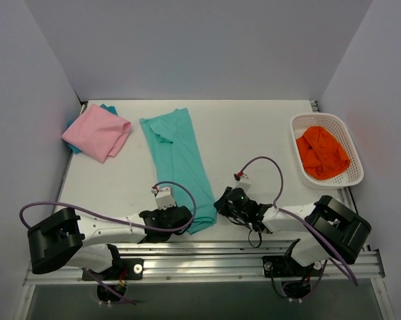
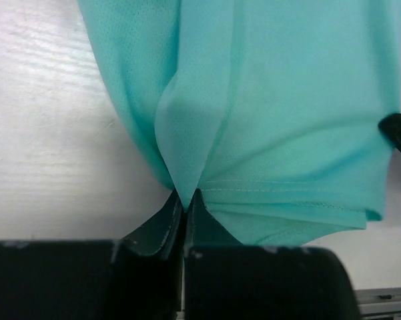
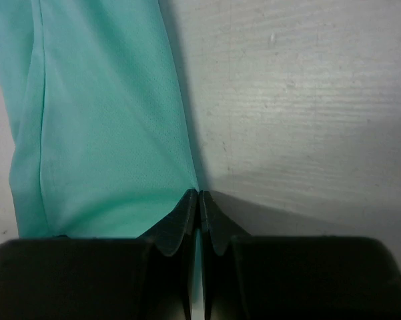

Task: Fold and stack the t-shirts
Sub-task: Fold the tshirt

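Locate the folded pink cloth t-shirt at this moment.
In the top view, the folded pink cloth t-shirt lies in the far-left corner of the scene, just left of the long mint-teal cloth t-shirt and not touching it.

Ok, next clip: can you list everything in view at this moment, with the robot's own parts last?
mint t-shirt: one, mint-teal, table centre, folded lengthwise into a long strip
pink t-shirt: one, pink, far left corner, folded
teal cloth: one, darker teal, peeking from under the pink t-shirt
basket: one, white, right side
orange cloth: one, orange, bunched in the basket
table: one, white
cables: two, purple, one looping off each arm
left gripper: one, black, shut on the mint t-shirt's near hem
right gripper: one, black, shut on its near right edge
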`<action>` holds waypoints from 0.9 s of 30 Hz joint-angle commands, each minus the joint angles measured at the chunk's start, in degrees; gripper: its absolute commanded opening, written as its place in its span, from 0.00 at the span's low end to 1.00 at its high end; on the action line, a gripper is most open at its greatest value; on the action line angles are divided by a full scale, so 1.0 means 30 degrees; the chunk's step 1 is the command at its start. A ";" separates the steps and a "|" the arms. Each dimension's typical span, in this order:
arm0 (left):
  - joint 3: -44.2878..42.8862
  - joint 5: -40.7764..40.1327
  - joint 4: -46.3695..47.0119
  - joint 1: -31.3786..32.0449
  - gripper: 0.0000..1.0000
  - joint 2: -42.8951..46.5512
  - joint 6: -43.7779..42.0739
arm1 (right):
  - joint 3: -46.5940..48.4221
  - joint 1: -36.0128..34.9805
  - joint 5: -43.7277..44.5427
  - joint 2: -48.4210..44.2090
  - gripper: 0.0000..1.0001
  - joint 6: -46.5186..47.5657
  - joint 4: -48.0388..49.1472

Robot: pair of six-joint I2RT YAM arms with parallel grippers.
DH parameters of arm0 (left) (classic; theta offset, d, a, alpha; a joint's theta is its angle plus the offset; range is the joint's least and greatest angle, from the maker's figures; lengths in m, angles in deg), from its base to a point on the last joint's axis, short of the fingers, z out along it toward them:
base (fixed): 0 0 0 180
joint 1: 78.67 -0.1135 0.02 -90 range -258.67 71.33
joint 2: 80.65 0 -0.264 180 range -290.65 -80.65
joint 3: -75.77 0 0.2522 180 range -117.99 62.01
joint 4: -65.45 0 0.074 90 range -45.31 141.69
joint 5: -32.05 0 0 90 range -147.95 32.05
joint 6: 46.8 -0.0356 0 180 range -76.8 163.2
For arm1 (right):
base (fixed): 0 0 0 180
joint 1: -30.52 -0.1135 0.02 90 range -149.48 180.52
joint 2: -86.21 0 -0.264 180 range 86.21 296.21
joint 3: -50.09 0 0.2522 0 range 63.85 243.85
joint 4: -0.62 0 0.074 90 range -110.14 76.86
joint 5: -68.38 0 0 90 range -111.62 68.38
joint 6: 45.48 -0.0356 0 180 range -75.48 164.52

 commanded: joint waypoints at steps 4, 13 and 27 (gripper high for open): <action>0.1257 -0.0350 -0.5419 -0.0017 0.02 0.4019 0.0754 | -0.1798 -0.0133 0.0778 -0.3038 0.00 -0.0718 -0.2155; 0.1934 -0.0350 -0.5774 0.0013 0.02 0.7017 0.0141 | -0.2153 -0.1421 0.1685 -0.5330 0.00 -0.1743 -0.3621; -0.2340 -0.1874 -0.6624 -0.1038 0.02 0.6754 -0.3163 | 0.2269 -0.2390 0.3590 -0.5506 0.00 -0.0078 -0.6551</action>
